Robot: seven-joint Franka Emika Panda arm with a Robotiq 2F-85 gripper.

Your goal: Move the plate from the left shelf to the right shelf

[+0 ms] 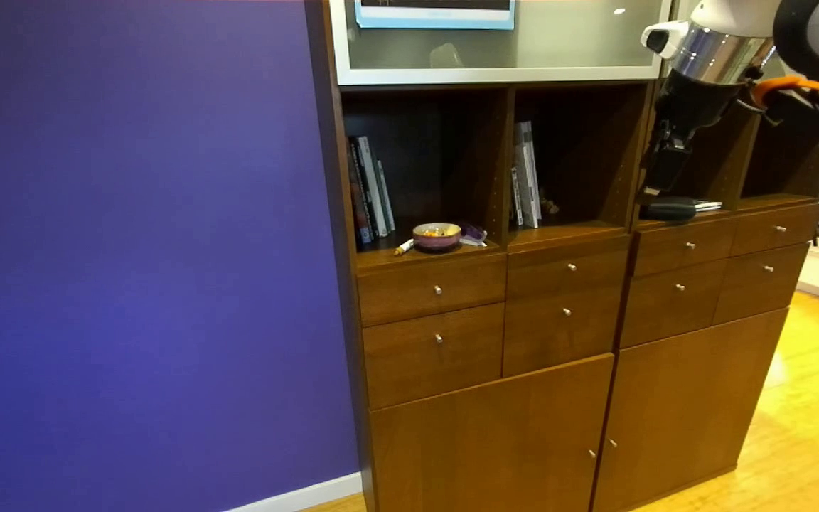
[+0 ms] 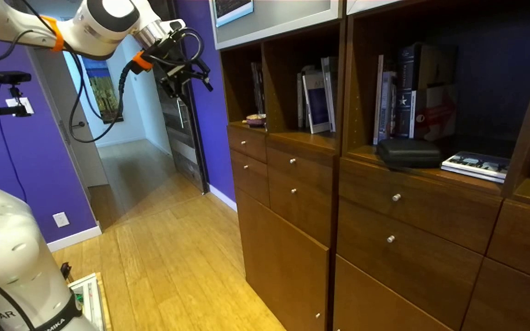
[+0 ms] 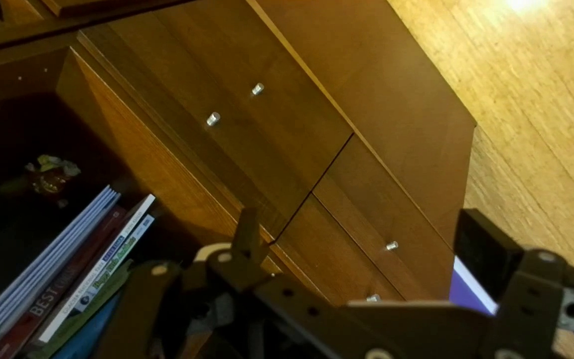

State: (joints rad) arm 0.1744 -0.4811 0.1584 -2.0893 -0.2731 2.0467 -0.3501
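Observation:
The plate appears as a small purple bowl-like dish (image 1: 437, 238) with yellow and orange pieces in it. It sits near the front edge of the left shelf (image 1: 388, 260); it also shows in an exterior view (image 2: 256, 121). The right shelf (image 1: 580, 233) is the compartment beside it, past a thin upright divider. My gripper (image 2: 195, 89) is in the air in front of the cabinet, away from the dish. In the wrist view the gripper (image 3: 364, 227) has its fingers wide apart with nothing between them. The dish does not show in the wrist view.
Books (image 1: 374, 188) lean in the left shelf, and more books (image 1: 526, 174) stand in the right shelf at its left side. A marker (image 1: 404, 247) and a purple item (image 1: 473, 233) flank the dish. A black case (image 2: 408, 152) and booklets (image 2: 476, 165) lie in another compartment.

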